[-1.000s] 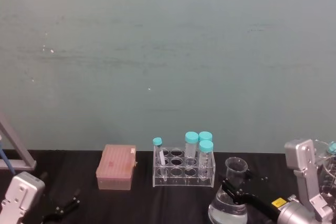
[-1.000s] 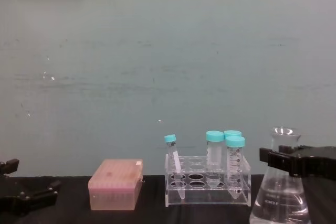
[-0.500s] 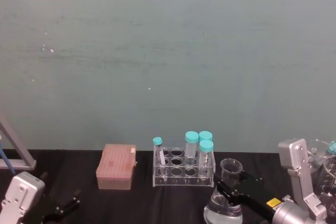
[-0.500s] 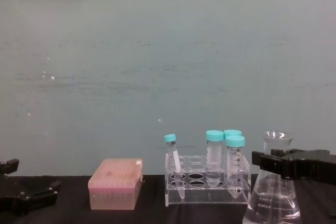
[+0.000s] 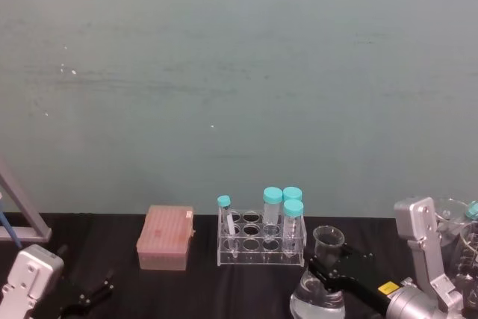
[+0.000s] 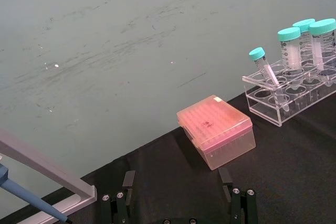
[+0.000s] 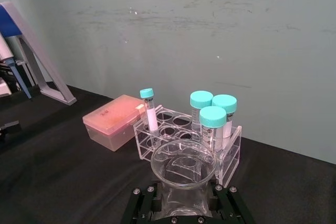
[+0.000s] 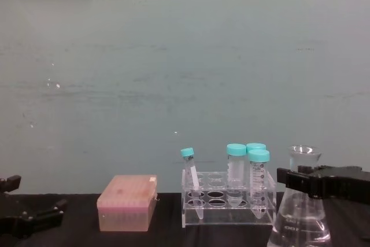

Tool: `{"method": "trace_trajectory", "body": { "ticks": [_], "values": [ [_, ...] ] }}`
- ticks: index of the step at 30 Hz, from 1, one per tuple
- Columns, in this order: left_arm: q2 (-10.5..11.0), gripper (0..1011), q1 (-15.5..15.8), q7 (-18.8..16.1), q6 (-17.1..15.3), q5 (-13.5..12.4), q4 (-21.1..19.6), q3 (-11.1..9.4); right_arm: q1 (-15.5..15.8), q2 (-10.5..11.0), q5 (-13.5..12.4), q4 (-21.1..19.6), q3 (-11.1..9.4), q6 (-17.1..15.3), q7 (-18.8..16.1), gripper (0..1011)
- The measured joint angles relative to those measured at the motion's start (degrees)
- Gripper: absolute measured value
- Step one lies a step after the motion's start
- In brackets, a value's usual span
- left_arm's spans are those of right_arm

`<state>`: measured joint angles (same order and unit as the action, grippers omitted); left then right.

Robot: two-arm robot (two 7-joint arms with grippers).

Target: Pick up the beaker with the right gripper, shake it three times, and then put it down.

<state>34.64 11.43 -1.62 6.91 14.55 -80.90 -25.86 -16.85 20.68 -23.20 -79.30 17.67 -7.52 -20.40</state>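
Black tabletop [image 5: 224, 289], right gripper [image 8: 300, 182] level, jaws clamped around upright beaker [image 8: 300, 227] neck.

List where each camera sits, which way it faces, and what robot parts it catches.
Head: high, looking down; right gripper clamps the beaker.
Chest: low, looking across; beaker beside the tube rack.
Left wrist: faces the pink box, left gripper open.
Right wrist: looks over the beaker rim.
All share the rack.

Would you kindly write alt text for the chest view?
The right pincer grips the neck of the beaker at the right edge. To its left, a clear rack holds teal-capped tubes, then a pink box.
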Motion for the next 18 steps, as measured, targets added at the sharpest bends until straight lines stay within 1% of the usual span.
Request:
{"method": "trace_trajectory", "body": {
  "ticks": [18],
  "values": [
    [0.0, 1000, 0.0, 0.0, 0.0, 0.0, 0.0, 0.0, 0.8, 0.0, 0.1, -0.7, -0.6, 0.2, 0.6, 460]
  ]
}}
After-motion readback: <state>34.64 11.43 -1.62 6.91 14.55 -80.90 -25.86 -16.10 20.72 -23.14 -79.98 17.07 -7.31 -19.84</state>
